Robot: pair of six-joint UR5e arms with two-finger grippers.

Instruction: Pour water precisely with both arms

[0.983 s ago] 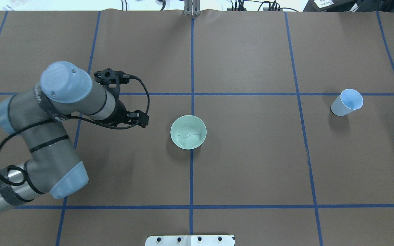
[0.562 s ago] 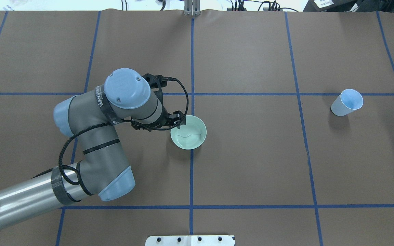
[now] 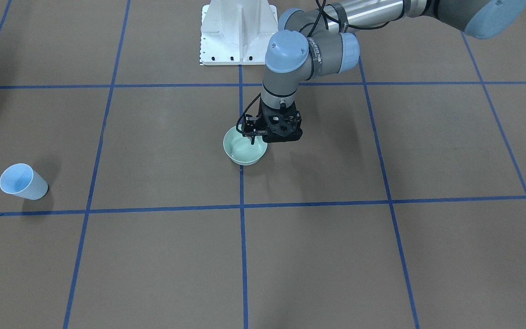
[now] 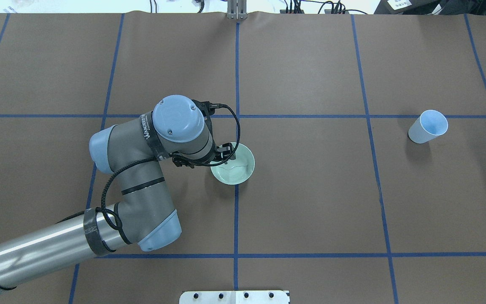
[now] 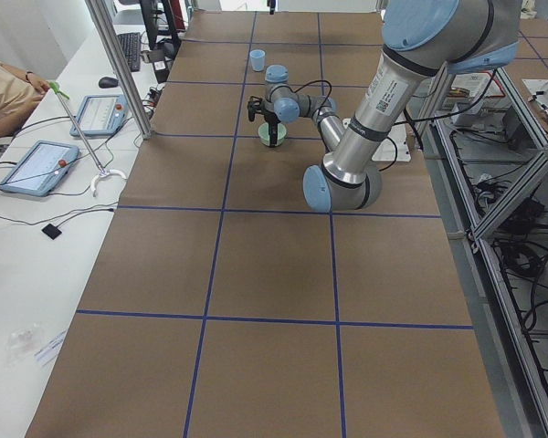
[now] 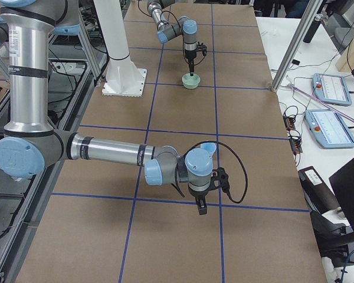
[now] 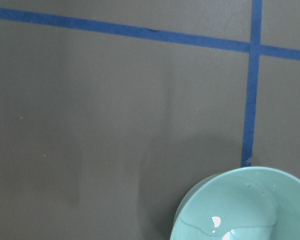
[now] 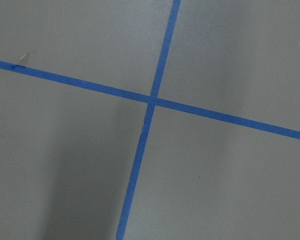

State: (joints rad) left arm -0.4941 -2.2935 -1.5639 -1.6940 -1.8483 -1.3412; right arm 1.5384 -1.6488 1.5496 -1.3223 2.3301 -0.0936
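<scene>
Left gripper (image 3: 253,138), one bowl (image 3: 244,160), one cup (image 3: 24,183)

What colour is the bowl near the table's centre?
The bowl is pale mint green; the left wrist-mounted view shows it best.

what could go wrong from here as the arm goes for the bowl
The left pincer sits at the bowl rim; a one-sided rim grip might tilt it and spill the water.
The blue cup stands far off on the robot's right, so a long carry could slosh.
</scene>
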